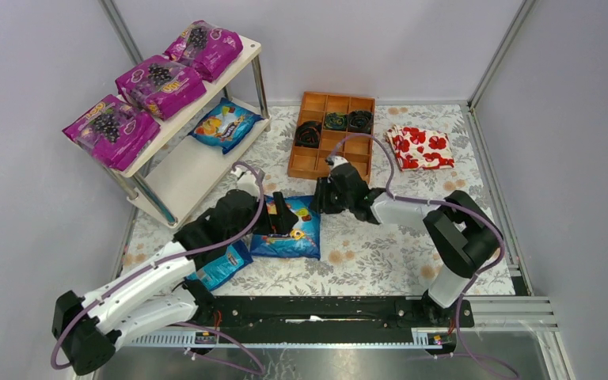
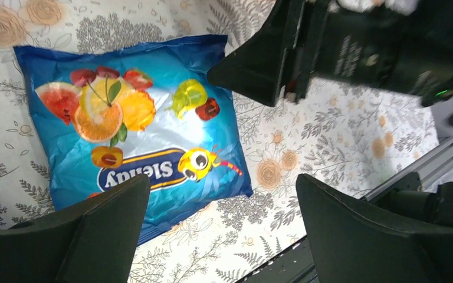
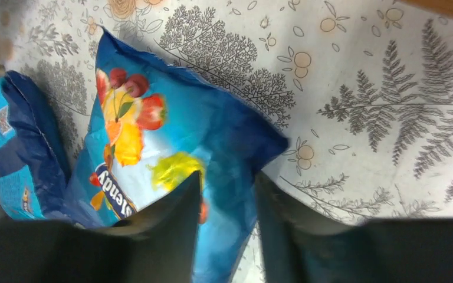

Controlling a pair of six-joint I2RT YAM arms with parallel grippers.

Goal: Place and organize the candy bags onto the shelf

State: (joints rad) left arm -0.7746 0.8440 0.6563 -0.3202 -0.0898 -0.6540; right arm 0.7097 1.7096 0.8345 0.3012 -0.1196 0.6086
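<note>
**While the right gripper (image 1: 322, 198) is at a corner of the blue candy bag (image 1: 291, 233), the left gripper (image 1: 283, 214) hangs wide**

Where the overhead camera looks down, the bag lies flat on the flowered table (image 1: 380, 245) between the two arms, near square, so it has no long axis to speak of. The right gripper meets its far right corner, and the left hovers over its far left part. The shelf (image 1: 198, 162) stands to the far left, on the left arm's side. Three purple bags (image 1: 161, 83) fill its top board. Its lower board carries one more blue pack (image 1: 226, 127) at the far end, with bare board nearer. A second blue bag (image 1: 223, 267) lies under the left forearm, against the first.

From the left wrist, the fingers (image 2: 94, 236) are fully spread and hold nothing, with only the bag's corner in the gap.

From the right wrist, the fingers (image 3: 171, 230) are partly open, with blue foil beyond the gap (whether they grip it, and how firmly, I cannot tell). The way to the shelf leads left past the other arm, and the tray (image 1: 295, 142) sits close behind
</note>
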